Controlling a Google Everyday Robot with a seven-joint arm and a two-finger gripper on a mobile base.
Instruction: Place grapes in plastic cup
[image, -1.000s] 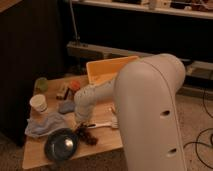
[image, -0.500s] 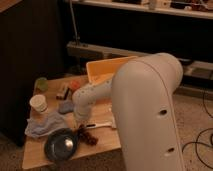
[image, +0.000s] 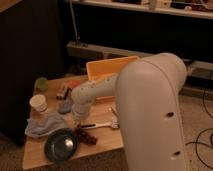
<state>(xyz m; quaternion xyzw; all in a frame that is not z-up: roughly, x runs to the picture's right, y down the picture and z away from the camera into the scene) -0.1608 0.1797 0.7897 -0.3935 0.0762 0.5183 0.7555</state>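
1. Hand (image: 80, 124) hangs low over the tabletop (image: 102, 142) at the end of the white forearm, right above the grapes (image: 86, 136). It's shut, but I honestly can't tell if it's already gripping something, since the wrist blocks it.
2. Grapes lie on the wood just beside the dark bowl (image: 61, 145), touching it or nearly. If the hand has closed off-centre, I'd guess it clips the bowl rim, or pinches a single berry and tears it off the bunch.
3. White utensil (image: 100, 125) lies just on the other side of the hand, so it's easy to drag along.
4. Crumpled cloth (image: 42, 125) and the white cup (image: 38, 103) sit between the grapes and the goal. A low carry could knock that cup over.
5. Plastic cup (image: 41, 84) stands at the far back corner, well apart from the grapes and near the edge. It looks light, so a dangling bunch could tip it, shove it off, or drape over the rim instead of dropping in.
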